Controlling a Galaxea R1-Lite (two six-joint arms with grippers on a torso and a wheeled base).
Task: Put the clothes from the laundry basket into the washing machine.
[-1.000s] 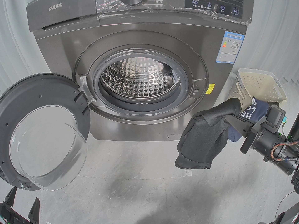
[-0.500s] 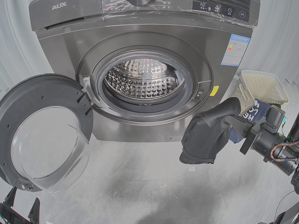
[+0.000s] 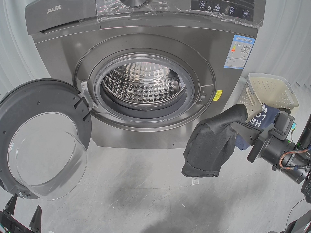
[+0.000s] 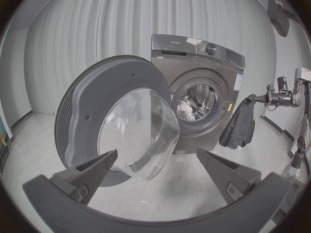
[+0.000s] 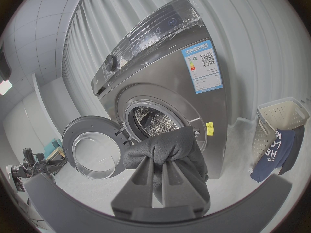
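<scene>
A grey front-loading washing machine (image 3: 145, 39) stands with its round door (image 3: 42, 139) swung open to the left and its steel drum (image 3: 142, 81) bare. My right gripper (image 3: 238, 124) is shut on a dark grey garment (image 3: 210, 143) that hangs above the floor, to the right of and below the drum opening. From the right wrist the garment (image 5: 168, 152) bunches over the fingertips (image 5: 157, 167). A beige laundry basket (image 3: 270, 93) stands right of the machine, a navy shirt (image 3: 264, 118) draped over its rim. My left gripper (image 4: 155, 156) is open, low at the left, facing the door (image 4: 120, 120).
Grey floor (image 3: 139, 185) spreads in front of the machine. White curtains (image 3: 288, 36) hang behind and beside it. The open door (image 3: 42, 139) juts out over the floor on the left side.
The head view shifted slightly from side to side. My right gripper and the hanging dark garment keep nearly the same place relative to the machine. The left gripper has not moved.
</scene>
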